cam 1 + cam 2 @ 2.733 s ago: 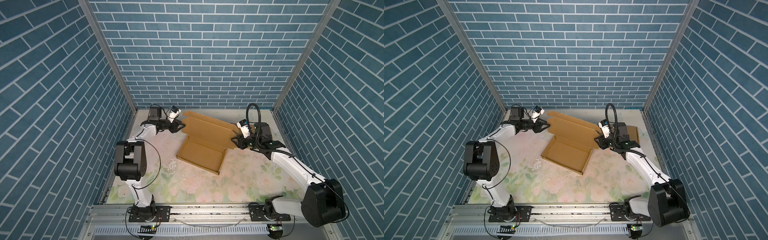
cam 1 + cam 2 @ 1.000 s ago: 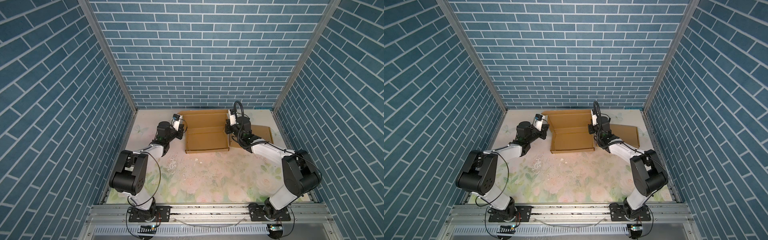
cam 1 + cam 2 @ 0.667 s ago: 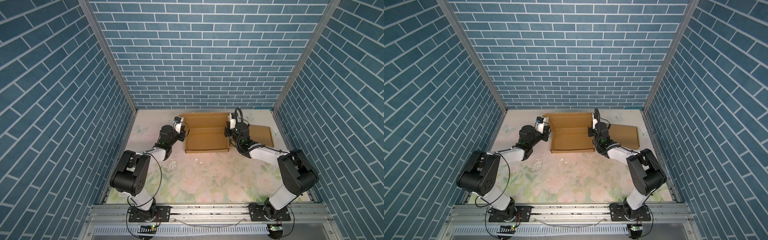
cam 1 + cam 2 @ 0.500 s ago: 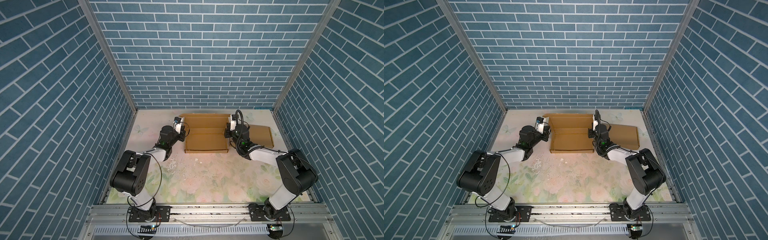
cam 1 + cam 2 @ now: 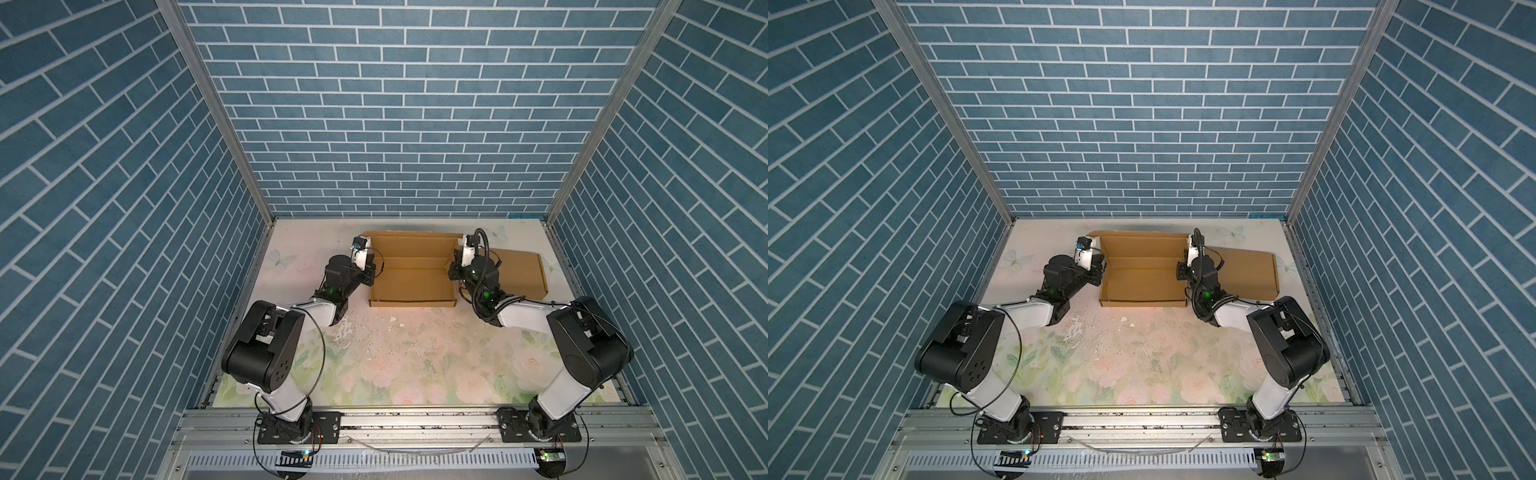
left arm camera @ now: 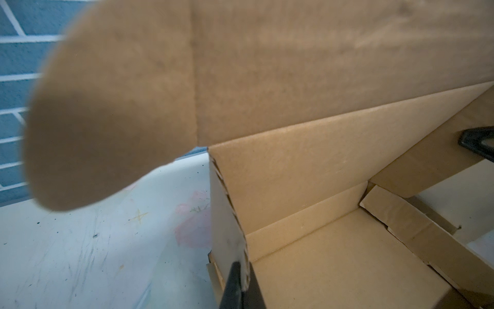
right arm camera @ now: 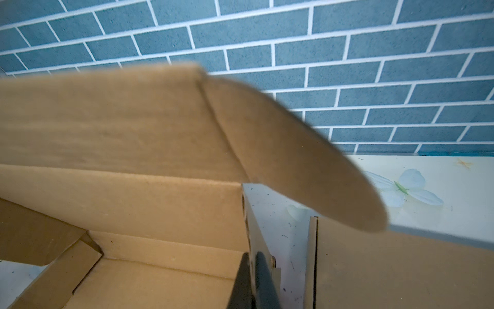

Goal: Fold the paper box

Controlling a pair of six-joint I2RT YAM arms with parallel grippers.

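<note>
Overhead, in both top views, the paper box (image 5: 411, 284) (image 5: 1142, 284) sits open-topped at the far end of the table (image 5: 415, 357), with my left gripper (image 5: 371, 277) and right gripper (image 5: 454, 275) at its raised lid's opposite side flaps. Left wrist view: my fingers (image 6: 231, 289) pinch the left flap's edge. Right wrist view: my fingers (image 7: 267, 289) clamp the other flap.

**My paper box, tray formed, lid open**

My brown corrugated paper box (image 5: 411, 283) lies near the back of the table (image 5: 415, 353), long side toward me. I see its shallow tray standing, side walls upright. The lid (image 5: 415, 246) is raised off the rear wall, its rounded ear flaps (image 6: 107, 112) pointing outward.
</note>
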